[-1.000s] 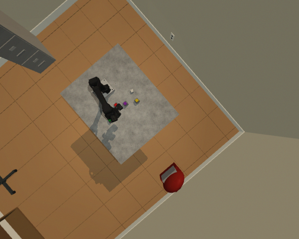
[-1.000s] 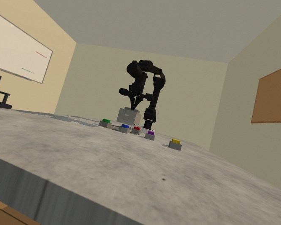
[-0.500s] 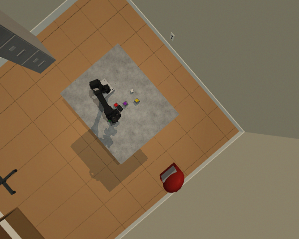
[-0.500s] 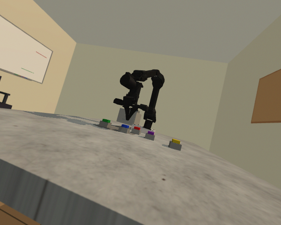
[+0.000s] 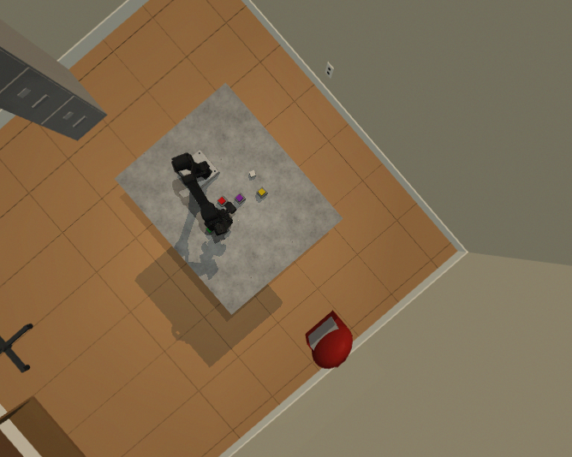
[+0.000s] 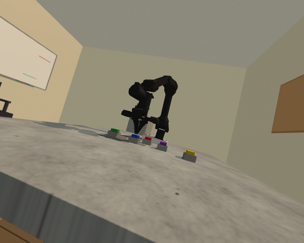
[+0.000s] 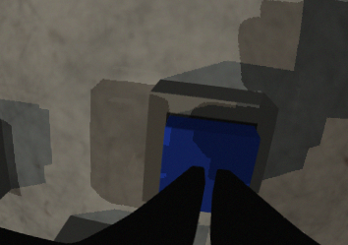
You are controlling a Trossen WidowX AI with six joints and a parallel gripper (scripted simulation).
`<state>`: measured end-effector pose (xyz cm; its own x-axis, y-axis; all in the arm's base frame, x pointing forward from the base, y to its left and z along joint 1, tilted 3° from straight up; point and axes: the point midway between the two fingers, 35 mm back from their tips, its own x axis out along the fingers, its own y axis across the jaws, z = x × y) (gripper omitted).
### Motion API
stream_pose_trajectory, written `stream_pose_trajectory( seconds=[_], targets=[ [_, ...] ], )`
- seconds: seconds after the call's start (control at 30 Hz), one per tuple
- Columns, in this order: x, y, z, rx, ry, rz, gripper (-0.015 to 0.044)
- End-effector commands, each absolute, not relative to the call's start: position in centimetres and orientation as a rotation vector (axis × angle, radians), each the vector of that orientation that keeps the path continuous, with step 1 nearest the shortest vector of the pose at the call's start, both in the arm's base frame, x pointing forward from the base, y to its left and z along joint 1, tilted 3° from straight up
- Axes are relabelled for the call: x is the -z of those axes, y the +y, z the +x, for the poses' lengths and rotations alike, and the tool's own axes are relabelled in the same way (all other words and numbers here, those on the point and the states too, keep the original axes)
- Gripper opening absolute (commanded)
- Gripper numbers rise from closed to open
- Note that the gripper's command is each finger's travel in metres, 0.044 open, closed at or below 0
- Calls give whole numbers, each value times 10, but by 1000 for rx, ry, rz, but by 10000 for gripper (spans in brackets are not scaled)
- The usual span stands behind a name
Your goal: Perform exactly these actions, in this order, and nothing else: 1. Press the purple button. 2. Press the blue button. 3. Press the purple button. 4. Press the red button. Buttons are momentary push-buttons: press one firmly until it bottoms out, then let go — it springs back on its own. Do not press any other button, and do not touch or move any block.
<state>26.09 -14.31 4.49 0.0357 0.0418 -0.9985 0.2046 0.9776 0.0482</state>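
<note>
My gripper (image 6: 137, 132) (image 7: 207, 180) is shut and empty, pointing down. Its fingertips are over the blue button (image 6: 135, 136) (image 7: 183, 148), very close above it; whether they touch it I cannot tell. The blue cap stands up from its grey housing; in the top view the arm hides it. The red button (image 5: 222, 200) (image 6: 148, 138) and the purple button (image 5: 239, 198) (image 6: 163, 143) stand beside it, both caps raised.
The green button (image 5: 209, 230) (image 6: 114, 130) is on the other side of the blue one, partly under the arm in the top view. The yellow button (image 5: 261, 192) (image 6: 190, 152) stands beyond the purple one. A small white block (image 5: 252, 174) lies near the yellow button.
</note>
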Motion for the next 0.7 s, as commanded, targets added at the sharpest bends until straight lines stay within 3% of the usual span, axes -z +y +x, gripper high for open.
stream_pose_trajectory(
  seconds=[0.0, 0.67],
  targets=[
    [-36, -142, 261, 124, 1537, 197, 20],
    [-31, -142, 260, 124, 1537, 197, 20]
  ],
)
